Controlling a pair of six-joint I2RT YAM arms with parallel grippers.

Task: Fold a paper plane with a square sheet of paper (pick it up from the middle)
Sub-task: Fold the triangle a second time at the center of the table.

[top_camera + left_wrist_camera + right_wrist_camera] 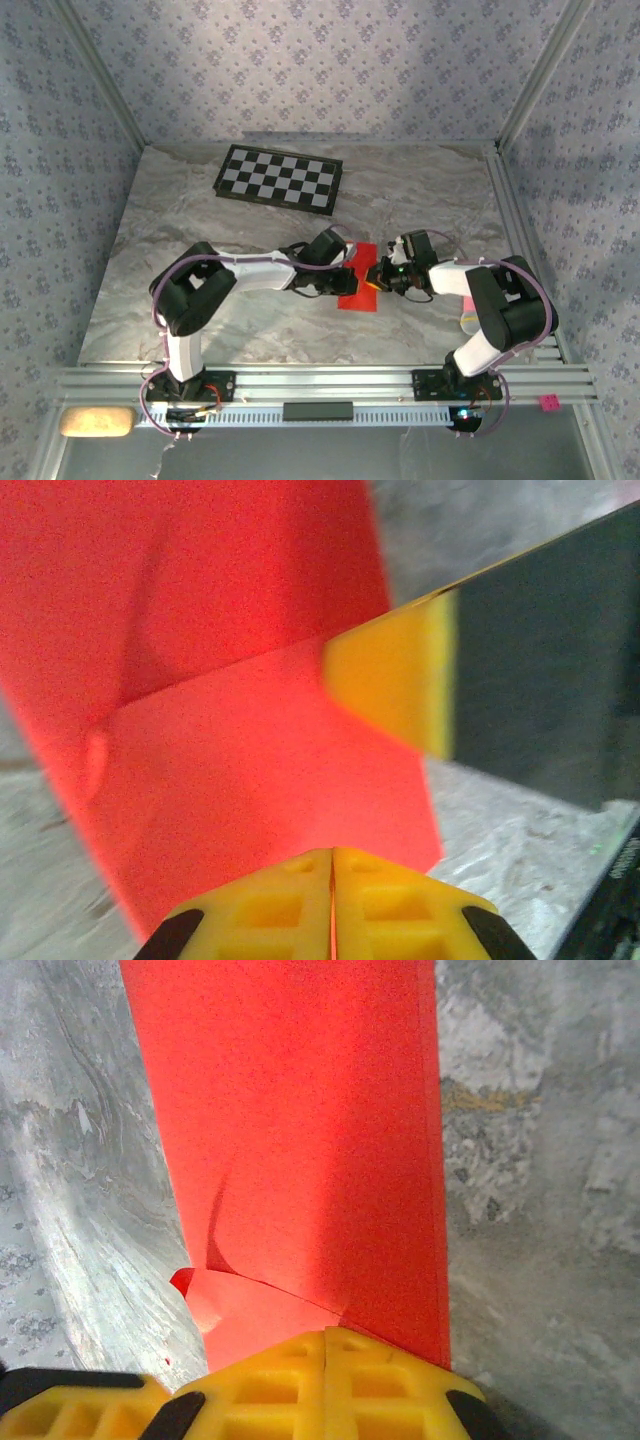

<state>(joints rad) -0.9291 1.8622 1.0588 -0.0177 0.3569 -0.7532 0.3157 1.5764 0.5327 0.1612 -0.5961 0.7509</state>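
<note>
The square sheet of paper point(358, 298) is bright red and folded, lying at the table's middle between the two grippers. In the left wrist view the paper point(250, 770) shows a diagonal crease. My left gripper point(332, 852) is just opening, with a thin red edge visible between its yellow fingers. My right gripper point(327, 1338) is shut at the middle of the right edge of the paper point(320, 1140), which runs away from it as a long folded strip with a small flap. From above, the left gripper point(352, 272) and right gripper point(380, 282) nearly touch. A paper plane is out of view.
A black-and-white checkerboard point(280, 177) lies at the back of the marble table point(200, 210). A beige pad point(97, 421) sits below the front rail at the left. A small pink tag point(548, 402) is on the rail at the right.
</note>
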